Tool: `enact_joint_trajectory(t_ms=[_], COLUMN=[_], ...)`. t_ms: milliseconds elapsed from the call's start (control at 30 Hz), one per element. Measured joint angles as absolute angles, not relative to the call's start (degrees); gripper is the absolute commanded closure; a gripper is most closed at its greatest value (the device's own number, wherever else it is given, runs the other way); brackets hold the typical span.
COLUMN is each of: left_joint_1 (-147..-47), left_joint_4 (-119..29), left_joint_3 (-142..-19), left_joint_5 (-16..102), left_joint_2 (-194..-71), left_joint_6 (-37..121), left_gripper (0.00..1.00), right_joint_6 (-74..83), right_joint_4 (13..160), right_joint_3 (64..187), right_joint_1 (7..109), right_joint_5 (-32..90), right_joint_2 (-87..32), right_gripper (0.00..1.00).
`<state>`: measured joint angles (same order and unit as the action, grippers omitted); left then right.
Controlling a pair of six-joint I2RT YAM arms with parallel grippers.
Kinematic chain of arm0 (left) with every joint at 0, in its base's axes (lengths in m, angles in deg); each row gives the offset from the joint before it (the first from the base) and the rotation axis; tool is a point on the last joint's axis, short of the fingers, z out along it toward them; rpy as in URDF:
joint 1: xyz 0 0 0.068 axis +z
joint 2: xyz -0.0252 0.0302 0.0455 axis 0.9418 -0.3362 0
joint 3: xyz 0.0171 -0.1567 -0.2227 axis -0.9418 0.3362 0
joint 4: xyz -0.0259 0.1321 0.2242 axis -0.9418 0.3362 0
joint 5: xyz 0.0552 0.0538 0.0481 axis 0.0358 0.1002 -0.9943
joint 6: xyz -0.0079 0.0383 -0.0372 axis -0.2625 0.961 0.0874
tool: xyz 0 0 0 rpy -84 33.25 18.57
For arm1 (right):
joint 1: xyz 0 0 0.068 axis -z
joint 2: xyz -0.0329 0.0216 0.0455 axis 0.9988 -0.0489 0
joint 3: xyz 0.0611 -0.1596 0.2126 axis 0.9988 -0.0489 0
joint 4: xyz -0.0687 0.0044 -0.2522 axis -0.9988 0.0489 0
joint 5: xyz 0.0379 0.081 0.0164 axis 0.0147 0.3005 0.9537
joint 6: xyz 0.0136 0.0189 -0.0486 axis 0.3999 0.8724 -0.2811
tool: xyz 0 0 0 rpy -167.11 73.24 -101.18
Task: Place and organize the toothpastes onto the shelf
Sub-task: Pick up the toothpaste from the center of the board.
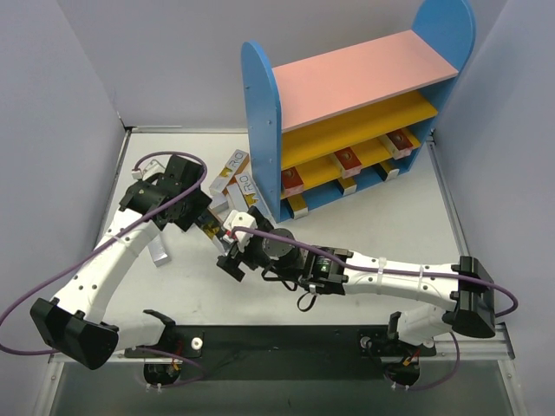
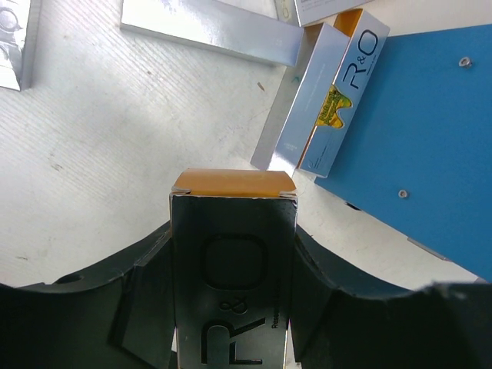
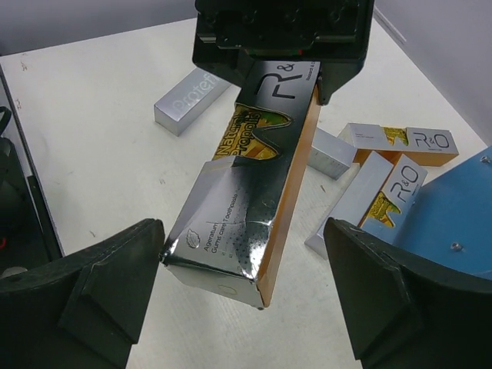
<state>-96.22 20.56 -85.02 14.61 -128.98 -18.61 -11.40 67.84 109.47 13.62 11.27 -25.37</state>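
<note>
Our right gripper gapes wide round one box, not gripping; left gripper clamps it. We count abt six on shelf; several boxes wait on table.

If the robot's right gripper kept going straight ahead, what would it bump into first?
The right gripper would most likely meet the silver toothpaste box that the left gripper holds out. The box's near end lies between its open fingers, so going straight on would run the box deeper between them.
</note>
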Motion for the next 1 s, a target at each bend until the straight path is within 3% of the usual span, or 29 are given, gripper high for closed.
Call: enact_joint_trajectory(t_ms=[333, 533, 933, 1000], left_joint_1=[-98.5, -101.0, -104.6, -104.9], left_joint_4=[20.3, 20.1, 19.0, 18.7], left_joint_3=[-85.5, -86.2, -86.3, -86.2], left_joint_5=[8.7, 4.7, -1.6, -2.1], left_joint_2=[-129.0, -128.9, -127.5, -127.2], left_joint_6=[-16.8, -16.2, -15.5, -15.4], left_gripper=[0.56, 0.58, 0.58, 0.51], right_joint_6=[-5.4, -4.0, -4.0, -4.1], right_joint_4=[74.8, 77.4, 77.8, 77.7], right_joint_3=[114.8, 115.8, 116.7, 116.7], right_joint_1=[13.6, 13.6, 13.4, 13.3], right_joint_5=[11.6, 11.4, 9.3, 9.0], right_joint_2=[-30.6, -31.6, -31.6, -31.6], right_gripper=[0.17, 0.26, 0.6, 0.62])
